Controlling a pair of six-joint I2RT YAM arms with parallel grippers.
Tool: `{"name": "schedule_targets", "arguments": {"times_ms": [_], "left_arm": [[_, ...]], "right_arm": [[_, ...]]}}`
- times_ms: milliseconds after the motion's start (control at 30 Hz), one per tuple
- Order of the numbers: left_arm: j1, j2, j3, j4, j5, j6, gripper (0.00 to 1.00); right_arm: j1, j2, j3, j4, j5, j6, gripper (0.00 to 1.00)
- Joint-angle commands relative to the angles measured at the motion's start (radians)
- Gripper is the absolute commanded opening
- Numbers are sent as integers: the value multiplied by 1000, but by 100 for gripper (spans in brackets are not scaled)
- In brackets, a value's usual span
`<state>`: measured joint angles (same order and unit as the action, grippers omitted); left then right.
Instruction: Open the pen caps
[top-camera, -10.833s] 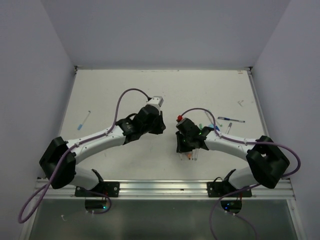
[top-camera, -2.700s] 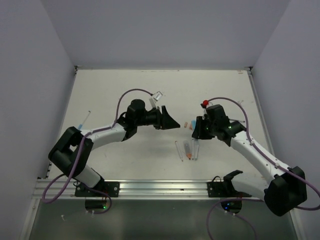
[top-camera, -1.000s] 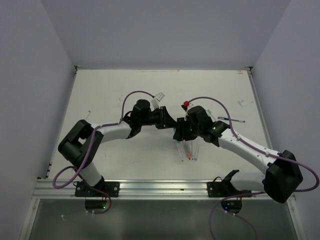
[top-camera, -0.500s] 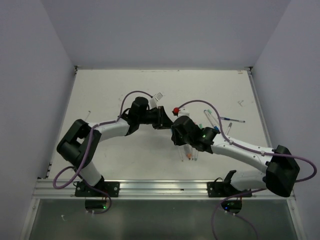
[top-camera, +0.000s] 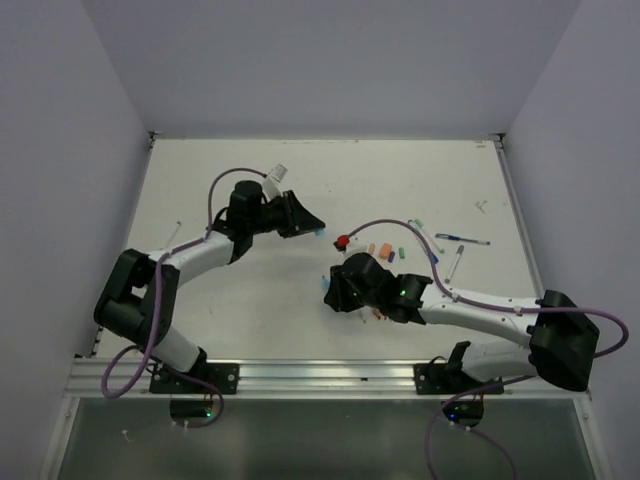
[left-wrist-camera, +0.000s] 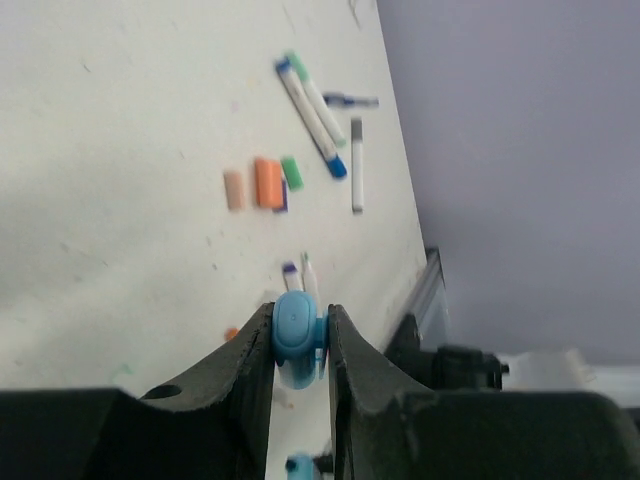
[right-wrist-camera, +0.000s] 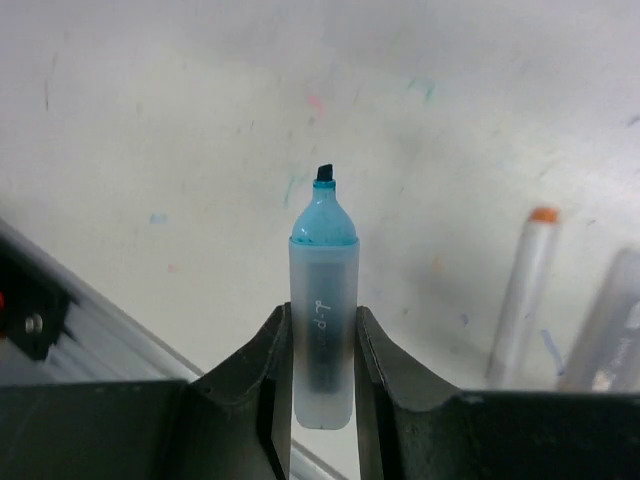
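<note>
Left wrist view has the left gripper (left-wrist-camera: 297, 345) pinched narrow onto the light blue cap (left-wrist-camera: 296, 328), held out left of the orange cap (top-camera: 383, 249). Meanwhile the right gripper (right-wrist-camera: 323, 345) is clamped round the clear barrel (right-wrist-camera: 323, 290), on the rail side of the orange cap, with its tip (right-wrist-camera: 325, 173) bare. So that cap's off, I reckon.

Worries: the cap is round and only caught by its sides, so a jerky swing could squirt it out. If the right arm dips, that tip inks the table (top-camera: 250, 300). Loose pens (right-wrist-camera: 525, 290) lie just beside the barrel, easy to knock.

Plenty of bare table left of the orange cap, but the near rail (top-camera: 320, 372) sits close to the right gripper.
</note>
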<state>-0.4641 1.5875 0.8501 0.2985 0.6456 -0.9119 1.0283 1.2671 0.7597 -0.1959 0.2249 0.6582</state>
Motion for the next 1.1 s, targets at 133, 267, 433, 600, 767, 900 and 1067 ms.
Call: {"name": "schedule_targets", "arguments": {"times_ms": [133,267,433,600,767,900,1067], "left_arm": [[85,-98,-22,159,-138,56,0],[81,-32,35,74,-97,93,0],[36,90,141,-87,-81,177,0],[-19,147,197,-99,-119,180,0],[-57,239,277,-148,-127,196,0],[-93,299,305,-148,-126,191,0],[-108,370,334,-150,-119,191,5]], "right_arm": [[21,-43,-56,-34,-178,78,0],[21,17,27,-204,-12,37,0],[21,109,87,-266,70,32,0],[21,186,96,-266,117,49,0],[21,210,92,-277,159,55,0],[21,218,87,-278,166,52,1],[19,236,85,-269,159,49,10]]}}
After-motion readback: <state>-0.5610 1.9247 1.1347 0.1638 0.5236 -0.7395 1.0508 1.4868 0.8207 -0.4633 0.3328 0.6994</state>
